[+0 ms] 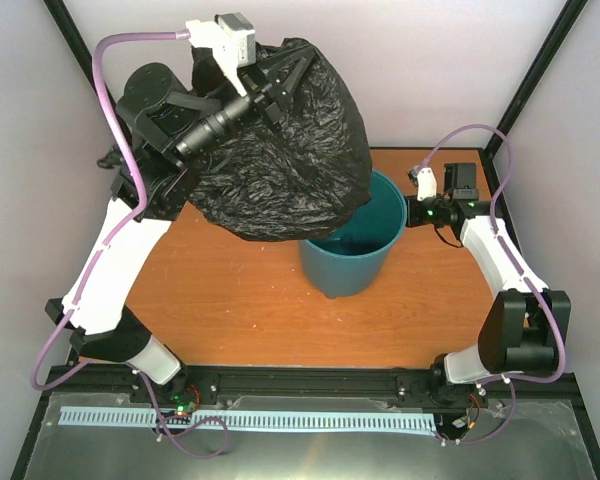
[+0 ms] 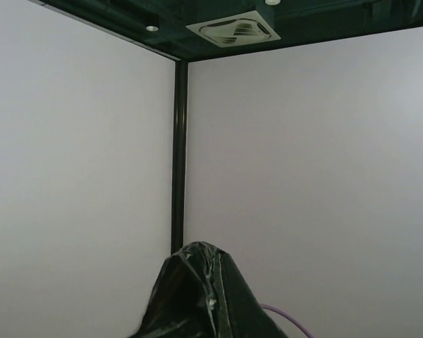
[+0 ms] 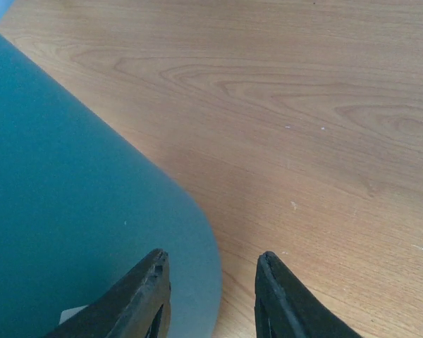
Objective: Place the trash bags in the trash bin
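Observation:
A glossy, wrinkled black trash bag [image 1: 280, 160] hangs high over the back left of the table. My raised left gripper [image 1: 283, 78] is shut on its top. The bag's lower edge droops over the back-left rim of the teal trash bin [image 1: 352, 255]. In the left wrist view the bag [image 2: 197, 296] drapes over the fingers and hides them. My right gripper [image 1: 412, 210] is at the bin's right rim. In the right wrist view it [image 3: 211, 257] stands open, with the edge of the bin [image 3: 70, 211] between the fingertips and a gap to the right finger [image 3: 278, 296].
The bin stands on an orange wood-grain table [image 1: 230, 300]. White enclosure walls and black frame posts [image 2: 178, 155] surround it. A purple cable [image 2: 289, 317] loops by the left wrist. The arm bases sit along the black rail [image 1: 310, 385] at the near edge.

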Robot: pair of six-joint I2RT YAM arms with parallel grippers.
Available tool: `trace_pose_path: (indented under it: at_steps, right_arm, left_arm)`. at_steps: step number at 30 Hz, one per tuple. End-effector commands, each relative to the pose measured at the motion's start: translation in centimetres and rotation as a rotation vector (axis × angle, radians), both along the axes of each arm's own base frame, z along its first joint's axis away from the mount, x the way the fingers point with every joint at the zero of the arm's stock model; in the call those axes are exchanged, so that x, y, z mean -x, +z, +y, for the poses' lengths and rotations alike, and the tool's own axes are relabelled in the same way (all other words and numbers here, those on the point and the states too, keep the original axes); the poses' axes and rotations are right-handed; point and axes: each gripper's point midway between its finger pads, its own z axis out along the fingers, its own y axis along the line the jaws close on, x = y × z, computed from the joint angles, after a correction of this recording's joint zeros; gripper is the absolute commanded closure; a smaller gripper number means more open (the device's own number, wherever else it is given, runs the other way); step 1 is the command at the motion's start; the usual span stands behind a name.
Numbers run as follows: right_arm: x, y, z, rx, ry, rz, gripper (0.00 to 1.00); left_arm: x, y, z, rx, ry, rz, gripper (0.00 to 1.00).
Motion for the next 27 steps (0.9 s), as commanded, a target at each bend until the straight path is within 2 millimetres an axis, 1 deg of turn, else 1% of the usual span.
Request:
trace_pose_path:
  at_steps: [1,5,8,12,15,17,19,23,27]
  right_arm:
    - [-0.2,-0.5,1.1,0.017,0.040,-0.010,0.64]
    - [0.0,-0.6,2.1,0.027,0.066,-0.009,0.64]
    - [0.3,-0.7,3.3,0.028,0.101,-0.009,0.63]
    - [0.5,-0.9,4.0,0.032,0.125,-0.008,0.62]
    - [0.5,-1.2,4.0,0.035,0.128,0.001,0.62]
    - [0.4,-1.3,4.0,0.036,0.129,0.003,0.62]
    - [0.5,-1.3,4.1,0.036,0.132,0.001,0.62]
    - [0.5,-0.9,4.0,0.038,0.133,-0.012,0.62]
    - [0.5,-0.9,4.1,0.039,0.136,-0.009,0.61]
  left_arm:
    - [2.1,2.1,0.5,0.043,-0.051,-0.034,0.99]
    - [1.1,0.5,-1.4,0.012,-0.070,-0.004,0.99]
    - [0.7,-0.1,-3.0,-0.002,-0.095,0.002,0.99]
    - [1.0,-0.5,-5.6,-0.023,-0.158,-0.019,0.99]
    - [2.0,0.3,-6.9,-0.008,-0.214,-0.060,0.99]
    - [2.2,0.6,-7.4,0.003,-0.224,-0.076,0.99]
    - [1.8,0.5,-7.5,0.001,-0.205,-0.076,0.99]
    - [0.1,-1.1,-7.5,-0.035,-0.115,-0.056,0.99]
    - [-1.3,-2.5,-6.6,-0.070,-0.017,-0.020,0.99]
